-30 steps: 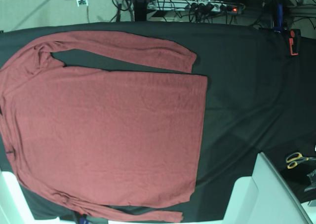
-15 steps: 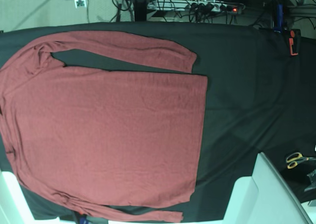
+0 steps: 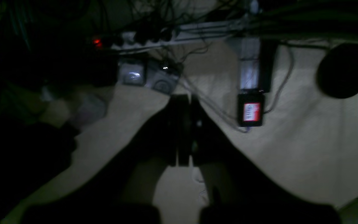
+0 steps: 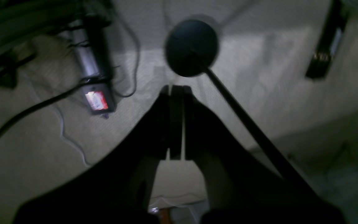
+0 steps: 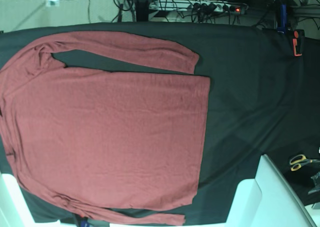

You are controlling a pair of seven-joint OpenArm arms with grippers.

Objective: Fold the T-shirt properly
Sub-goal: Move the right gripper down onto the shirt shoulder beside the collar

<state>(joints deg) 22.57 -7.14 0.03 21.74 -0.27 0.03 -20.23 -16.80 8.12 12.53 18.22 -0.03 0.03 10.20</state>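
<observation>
The T-shirt [image 5: 110, 132] is spread flat on the black tablecloth [image 5: 250, 92], toward the left (sleeves along both edges). The left gripper [image 3: 185, 130] and right gripper [image 4: 176, 121] are seen closed, empty, above the floor.

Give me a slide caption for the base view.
Maroon T-shirt lies spread flat and unfolded on the black tablecloth.

1. The base view is bright and even; the red T-shirt [image 5: 105, 132] looks sharp, with soft folds easy to see; the black tablecloth [image 5: 250, 92] soaks up light and shows little detail.
2. Both wrist views are very dim and blurry; the pale floor gets a weak glow in the middle; the corners fade to black.
3. The left gripper [image 3: 184, 99] and right gripper [image 4: 176, 90] show only as dark, fuzzy shapes; a small red light [image 3: 97, 42] glows.
</observation>
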